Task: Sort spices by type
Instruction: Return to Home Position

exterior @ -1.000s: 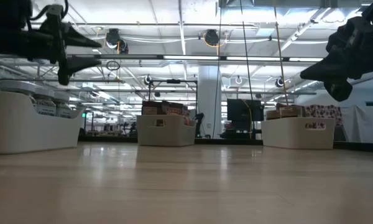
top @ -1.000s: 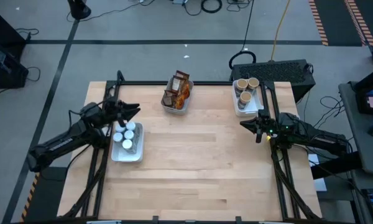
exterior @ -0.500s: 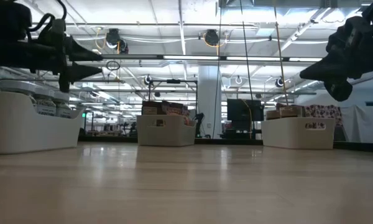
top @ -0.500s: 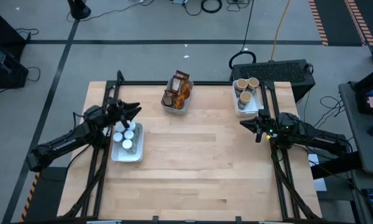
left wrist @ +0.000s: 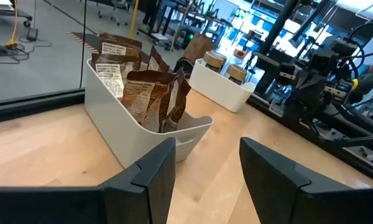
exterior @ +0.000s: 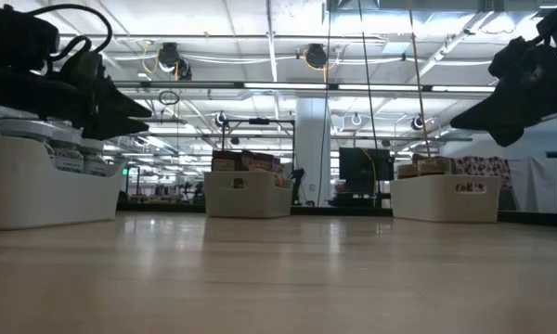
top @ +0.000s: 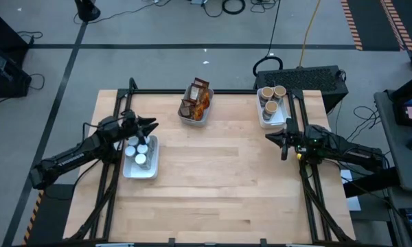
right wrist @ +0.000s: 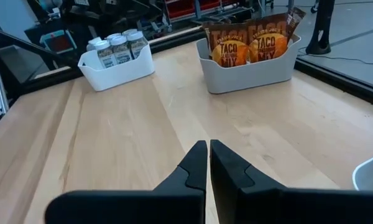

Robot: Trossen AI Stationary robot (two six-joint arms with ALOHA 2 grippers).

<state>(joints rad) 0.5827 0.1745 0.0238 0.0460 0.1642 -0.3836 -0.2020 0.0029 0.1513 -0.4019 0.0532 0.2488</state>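
Note:
Several white-capped jars (top: 139, 147) stand in a white tray (top: 141, 171) near the table's left edge. Brown and orange packets (top: 197, 99) stand upright in a tray at the middle of the far edge; the right wrist view shows the packets (right wrist: 252, 43) too. Tan-topped tubs (top: 271, 97) sit in a tray at the far right. My left gripper (top: 153, 125) hovers open over the far end of the jar tray, its fingers (left wrist: 150, 177) apart. My right gripper (top: 268, 137) hangs shut, in the air, just near of the tub tray, with its fingertips (right wrist: 199, 163) together.
The three trays, the left tray (exterior: 46, 190), the middle tray (exterior: 246, 199) and the right tray (exterior: 446, 199), stand along the left and far parts of the table. Bare wood (top: 220, 185) spreads over the middle and near half. A black frame (top: 192, 91) runs along the table's edges.
My left gripper has tipped its fingers downward over the jar tray and shifted slightly toward the table's near edge, staying open. The right gripper has turned a little, nearly in place.

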